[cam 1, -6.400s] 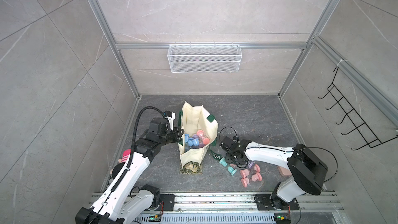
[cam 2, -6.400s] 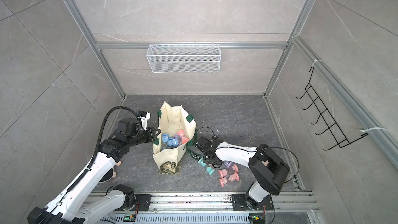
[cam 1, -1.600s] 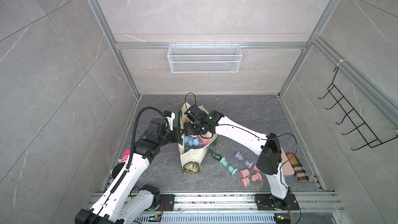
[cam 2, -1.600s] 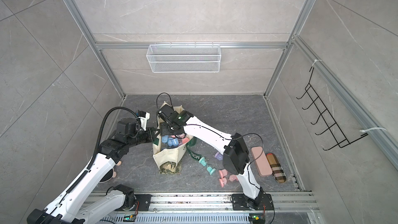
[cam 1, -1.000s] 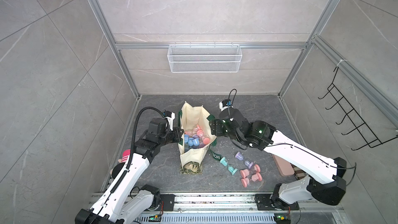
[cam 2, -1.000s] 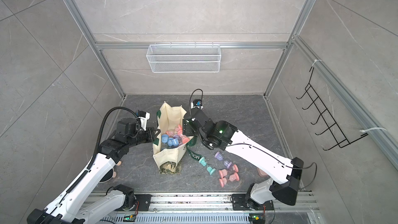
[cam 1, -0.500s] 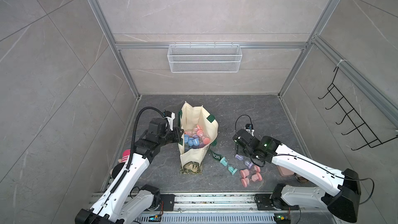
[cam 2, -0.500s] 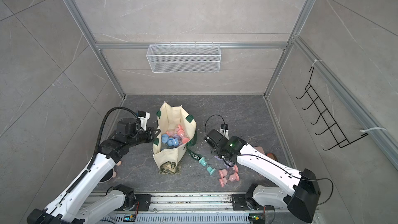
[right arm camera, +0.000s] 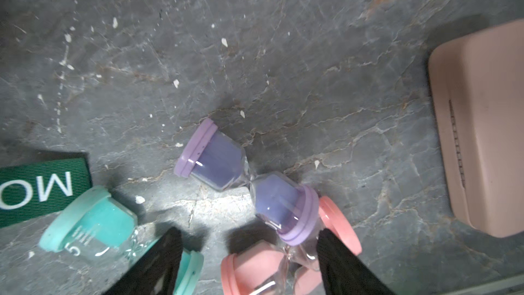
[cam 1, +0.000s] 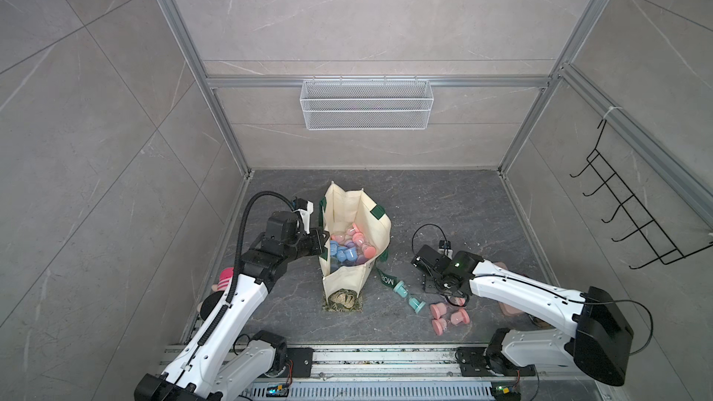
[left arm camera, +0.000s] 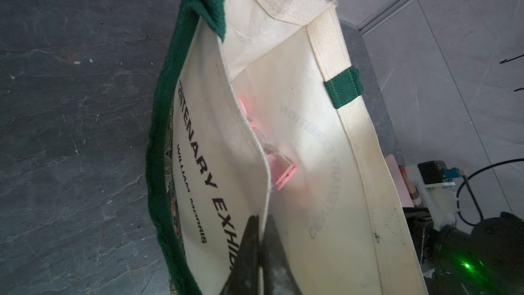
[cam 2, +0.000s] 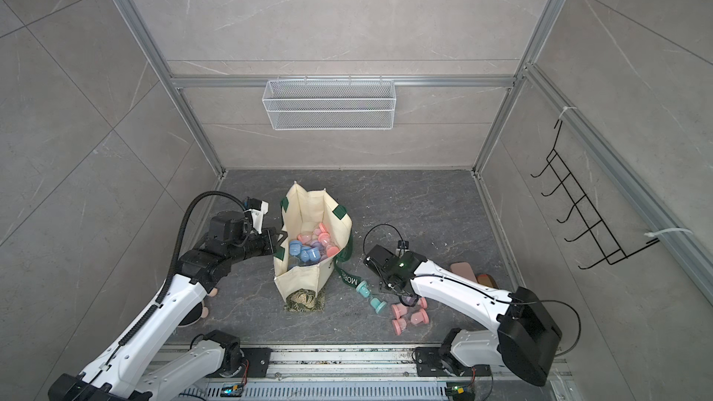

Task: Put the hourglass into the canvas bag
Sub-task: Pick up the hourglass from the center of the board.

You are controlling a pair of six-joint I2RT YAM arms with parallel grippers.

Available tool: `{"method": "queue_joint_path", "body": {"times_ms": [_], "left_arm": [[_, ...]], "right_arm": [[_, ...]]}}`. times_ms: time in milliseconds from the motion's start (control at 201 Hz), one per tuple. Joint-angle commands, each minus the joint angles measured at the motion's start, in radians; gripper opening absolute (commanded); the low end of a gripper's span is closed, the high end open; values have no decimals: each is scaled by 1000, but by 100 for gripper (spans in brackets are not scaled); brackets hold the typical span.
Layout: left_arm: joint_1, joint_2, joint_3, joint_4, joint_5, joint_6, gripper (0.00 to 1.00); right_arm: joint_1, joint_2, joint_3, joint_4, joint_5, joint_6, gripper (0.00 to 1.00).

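Currently you are at the pickup step. Your left gripper [left arm camera: 259, 222] is clamped tight on the canvas bag [cam 1: 349, 206] at its 9 o'clock rim, holding the mouth open. At the bag's 4 o'clock I count four on the floor: one teal hourglass [right arm camera: 93, 222], one purple hourglass [right arm camera: 249, 178], and seemingly two pink hourglasses [cam 1: 459, 317]. Your right gripper [right arm camera: 248, 234] hangs spread and empty over the purple one. Next, descend, straddle its waist, and close.

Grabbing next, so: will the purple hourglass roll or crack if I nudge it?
Lying sideways on round caps, the purple hourglass probably rolls when nudged. Its clear bulbs and thin neck look fragile. A pink hourglass seems to touch it and may shift.
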Motion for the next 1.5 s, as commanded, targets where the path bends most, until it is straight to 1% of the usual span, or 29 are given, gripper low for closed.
{"method": "queue_joint_path", "body": {"times_ms": [0,239,672,931,1204,1378,1493], "left_arm": [[-3,2,-4,4,33,8,0],[-2,3,-3,5,35,10,0],[-2,-4,-3,5,38,8,0],[-2,-7,-4,5,35,8,0],[-2,-13,-4,4,33,8,0],[-2,-9,-4,4,33,8,0],[-2,-9,-4,4,35,7,0]], "right_arm": [[-3,38,-20,30,-17,11,79],[-35,68,-21,40,-10,-24,80],[-104,93,-34,83,-38,-88,74],[-152,94,-41,118,-50,-114,68],[-224,141,-51,187,-84,-140,65],[-252,171,-53,222,-91,-147,65],[-274,189,-50,245,-98,-155,63]]}}
